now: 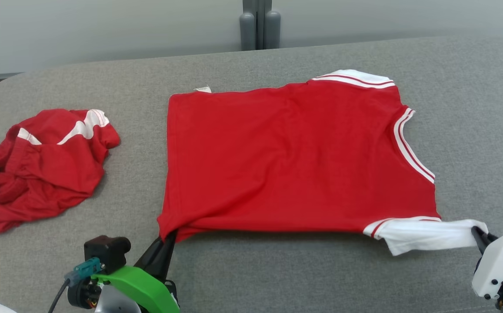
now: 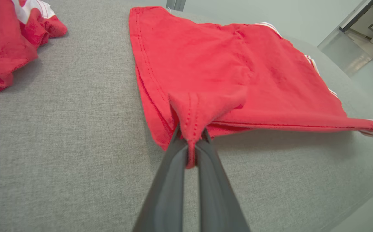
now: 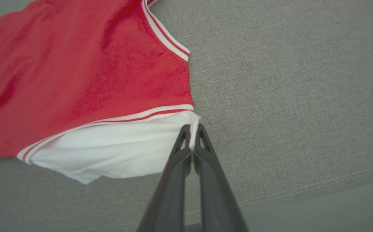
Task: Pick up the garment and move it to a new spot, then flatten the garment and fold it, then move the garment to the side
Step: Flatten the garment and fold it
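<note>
A grey fabric-covered table (image 1: 277,278) stands before a pale wall, with two grey posts (image 1: 260,26) rising behind its far edge. The red shirt (image 1: 286,161) lies spread near the table's middle, mostly flat, its white-striped collar towards the right edge. The left gripper (image 2: 191,137) is clenched on the shirt's near-left hem corner, where the red cloth bunches up between the dark fingers and lifts a little off the table. The right gripper (image 3: 192,129) pinches the tip of the shirt's white sleeve (image 3: 118,151) near the near-right corner, pulling it taut. A second red garment (image 1: 38,169) lies crumpled by the left edge, well apart from the shirt.
</note>
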You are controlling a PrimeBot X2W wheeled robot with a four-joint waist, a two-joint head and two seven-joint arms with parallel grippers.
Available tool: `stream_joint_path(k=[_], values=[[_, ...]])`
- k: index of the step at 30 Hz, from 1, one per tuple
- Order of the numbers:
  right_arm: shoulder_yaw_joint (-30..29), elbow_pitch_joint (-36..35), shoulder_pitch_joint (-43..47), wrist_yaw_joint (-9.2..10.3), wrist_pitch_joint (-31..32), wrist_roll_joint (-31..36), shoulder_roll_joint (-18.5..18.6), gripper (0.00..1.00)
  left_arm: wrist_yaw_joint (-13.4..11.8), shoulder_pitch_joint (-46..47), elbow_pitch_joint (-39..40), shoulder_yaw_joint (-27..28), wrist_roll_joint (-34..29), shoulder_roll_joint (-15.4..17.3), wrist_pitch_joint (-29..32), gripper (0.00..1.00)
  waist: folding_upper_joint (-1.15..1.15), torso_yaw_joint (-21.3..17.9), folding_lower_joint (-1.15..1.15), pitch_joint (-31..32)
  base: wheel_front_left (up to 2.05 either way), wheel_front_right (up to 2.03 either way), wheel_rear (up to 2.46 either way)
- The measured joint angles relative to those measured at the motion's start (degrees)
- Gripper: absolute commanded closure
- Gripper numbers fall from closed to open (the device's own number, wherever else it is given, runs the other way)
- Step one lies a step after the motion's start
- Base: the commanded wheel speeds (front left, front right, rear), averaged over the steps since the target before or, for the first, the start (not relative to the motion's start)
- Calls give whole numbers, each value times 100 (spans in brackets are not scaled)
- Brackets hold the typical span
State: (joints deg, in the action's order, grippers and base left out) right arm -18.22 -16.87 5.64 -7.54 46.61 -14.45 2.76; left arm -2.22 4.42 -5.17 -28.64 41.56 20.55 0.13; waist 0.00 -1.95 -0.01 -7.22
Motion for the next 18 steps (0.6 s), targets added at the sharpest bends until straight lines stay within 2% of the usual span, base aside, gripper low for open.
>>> stream_joint_path(k=[4, 9, 13, 18], values=[[-10, -9, -322, 0, -684, 126, 4, 100, 99, 136, 171, -16, -38, -21, -135, 100, 0, 83, 0, -27, 0, 0, 0], [123, 11, -1199, 0, -1759, 547, 16, 100, 301, 1149, 147, 73, -179, -175, -224, 100, 0, 121, 0, -53, 0, 0, 0], [359, 174, -2186, 0, -2435, 664, 342, 100, 461, 2079, 56, 226, -74, -300, -122, 100, 0, 41, 0, -94, 0, 0, 0], [646, 432, -3373, 0, -2826, 694, 726, 100, 662, 3099, -22, 366, 154, -316, 191, 100, 0, -77, 0, -242, 0, 0, 0]])
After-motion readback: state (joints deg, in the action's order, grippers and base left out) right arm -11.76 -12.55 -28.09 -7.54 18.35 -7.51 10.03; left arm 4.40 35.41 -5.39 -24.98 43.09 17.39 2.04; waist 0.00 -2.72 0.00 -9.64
